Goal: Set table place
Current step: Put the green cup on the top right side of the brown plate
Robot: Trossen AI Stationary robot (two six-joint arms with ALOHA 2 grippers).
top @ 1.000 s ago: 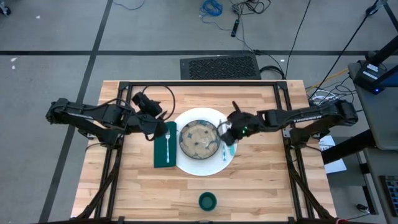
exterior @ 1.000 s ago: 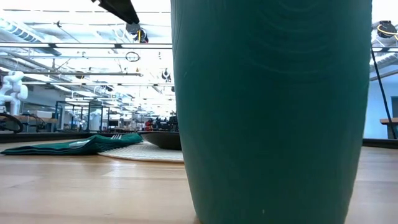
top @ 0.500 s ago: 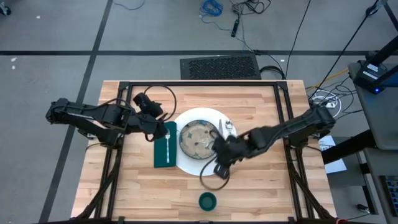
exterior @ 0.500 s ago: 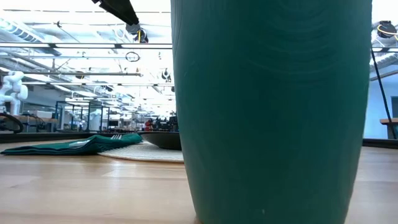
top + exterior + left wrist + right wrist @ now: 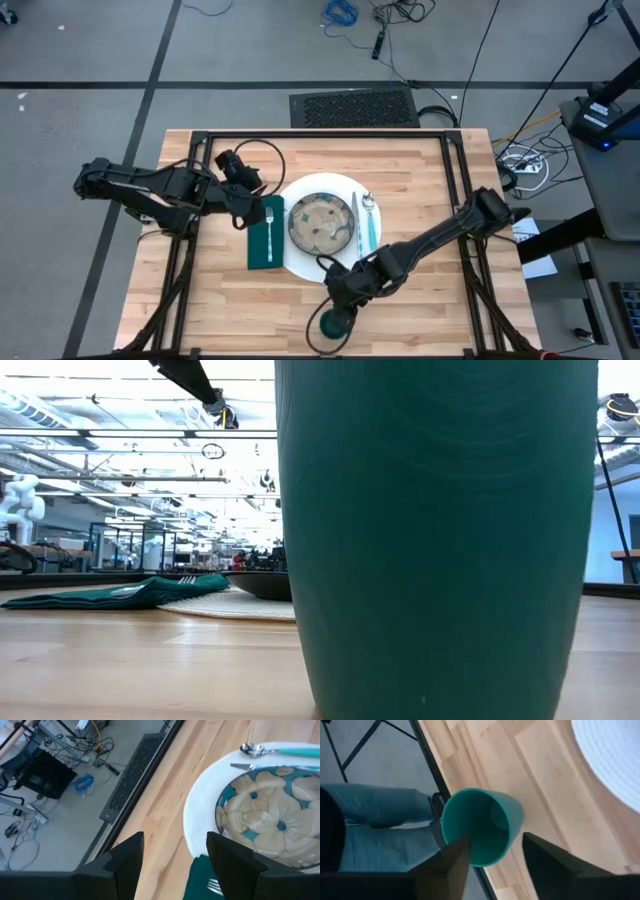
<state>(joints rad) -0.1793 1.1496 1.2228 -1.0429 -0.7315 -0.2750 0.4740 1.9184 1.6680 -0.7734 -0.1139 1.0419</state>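
Observation:
On the table [image 5: 420, 170] a white plate [image 5: 300, 265] carries a speckled bowl [image 5: 320, 222], with a knife [image 5: 353, 218] and a teal-handled spoon [image 5: 371, 222] on its right rim. A fork [image 5: 270, 228] lies on the dark green napkin [image 5: 262, 250] left of the plate. The green cup [image 5: 335, 325] stands upright near the near edge and fills the low view [image 5: 440, 540]. My right gripper [image 5: 495, 840] hangs open just over the cup's mouth [image 5: 477, 825], one finger on each side. My left gripper [image 5: 175, 840] waits open above the napkin's far end. My right gripper comes at the cup's rim [image 5: 470, 852] slanting down from the far side, its open fingers [image 5: 447, 865] standing to either side of the rim. Whether they touch the rim, I cannot tell. The cup stands upright on the table.
A person's legs in blue jeans [image 5: 370, 820] show just beyond the table's near edge by the cup. The black frame [image 5: 330, 133] runs along the table's edges. Bare wood lies to the left and right of the cup.
My right gripper has left the plate's right side, where the spoon now lies beside the knife, and has swept toward the table's near edge, coming over the cup. The cup has stayed where it was.

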